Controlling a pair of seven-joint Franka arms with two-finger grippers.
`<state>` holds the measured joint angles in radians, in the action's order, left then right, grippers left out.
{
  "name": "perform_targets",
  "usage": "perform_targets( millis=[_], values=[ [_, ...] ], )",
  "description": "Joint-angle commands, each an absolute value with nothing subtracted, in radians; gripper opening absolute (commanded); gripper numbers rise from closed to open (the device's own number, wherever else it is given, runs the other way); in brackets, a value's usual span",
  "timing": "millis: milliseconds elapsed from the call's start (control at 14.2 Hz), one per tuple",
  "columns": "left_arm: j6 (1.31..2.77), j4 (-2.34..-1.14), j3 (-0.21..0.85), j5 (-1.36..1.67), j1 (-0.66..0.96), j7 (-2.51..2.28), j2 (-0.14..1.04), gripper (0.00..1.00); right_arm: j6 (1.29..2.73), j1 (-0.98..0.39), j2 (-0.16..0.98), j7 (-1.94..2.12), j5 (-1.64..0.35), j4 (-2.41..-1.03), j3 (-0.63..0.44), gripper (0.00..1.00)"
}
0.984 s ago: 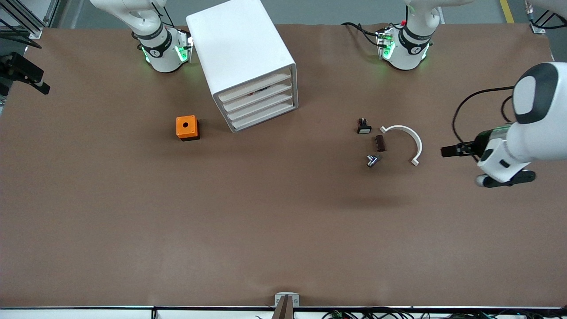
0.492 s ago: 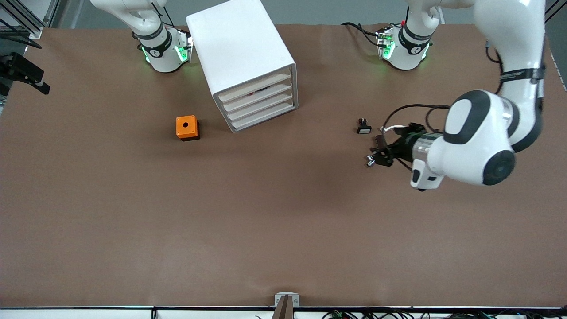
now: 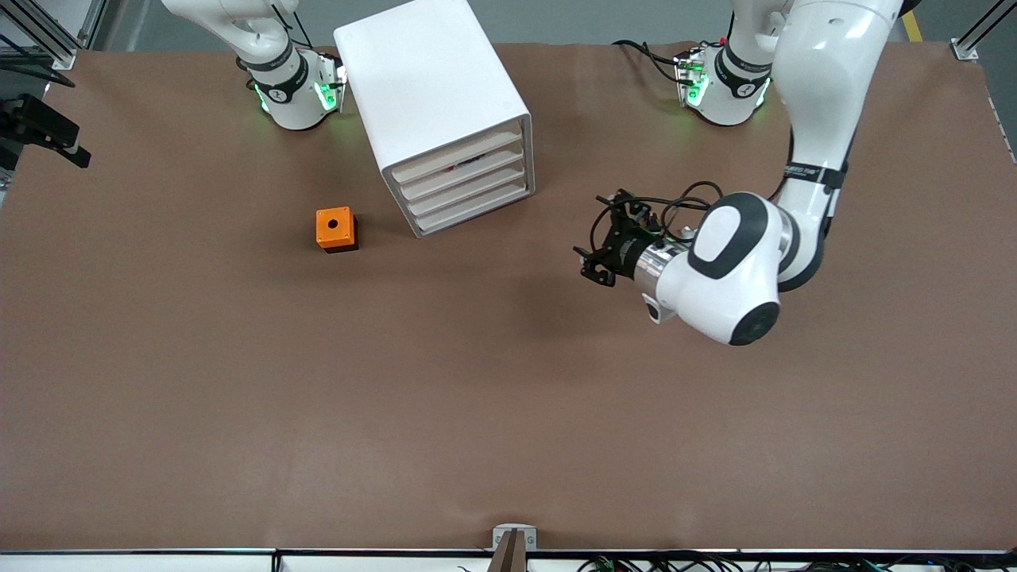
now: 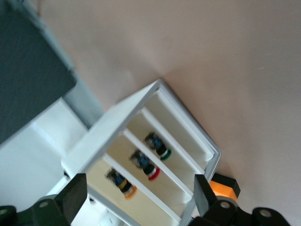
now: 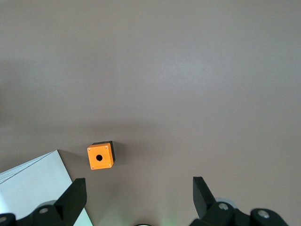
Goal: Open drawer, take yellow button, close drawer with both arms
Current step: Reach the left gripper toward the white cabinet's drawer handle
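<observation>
Over bare table beside the cabinet (image 3: 445,111) — left claw (image 3: 596,264), spread.

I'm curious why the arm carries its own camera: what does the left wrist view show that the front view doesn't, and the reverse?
Only the left wrist view: the orange-capped button inside the top drawer, with a red-capped button and a green-capped button in the drawers below.

Only the front view: the whole brown table, the right arm's base and the left arm.

Both: the white cabinet, the orange cube beside it, and the open left gripper, over bare table in front of the drawers.

The right gripper, open, appears only in the front view; it waits high over the cube.
</observation>
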<state>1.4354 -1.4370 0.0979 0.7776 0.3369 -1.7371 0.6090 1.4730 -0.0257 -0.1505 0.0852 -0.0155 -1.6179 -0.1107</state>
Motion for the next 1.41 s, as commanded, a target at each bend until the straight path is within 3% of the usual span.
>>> perform_targets(
  millis=[0, 422, 844, 1336],
  values=[
    [1.407, -1.388, 0.092, 0.862, 0.365, -1.941, 0.672, 1.00, 1.471, -0.018, -0.169, 0.095, -0.012, -1.635, -0.107, 1.00],
    [1.379, -1.391, 0.104, 0.954, 0.439, -2.181, 0.733, 0.98, 1.470, -0.015, -0.163, 0.123, -0.012, -1.611, -0.107, 1.00],
    [1.371, -1.428, 0.182, 0.974, 0.471, -2.243, 0.758, 0.58, 1.470, -0.008, -0.051, 0.123, 0.000, -1.583, -0.107, 1.00],
    [1.371, -1.483, 0.205, 0.979, 0.514, -2.298, 0.759, 0.53, 1.502, 0.049, 0.166, 0.130, -0.005, -1.543, -0.107, 1.00]
  ],
)
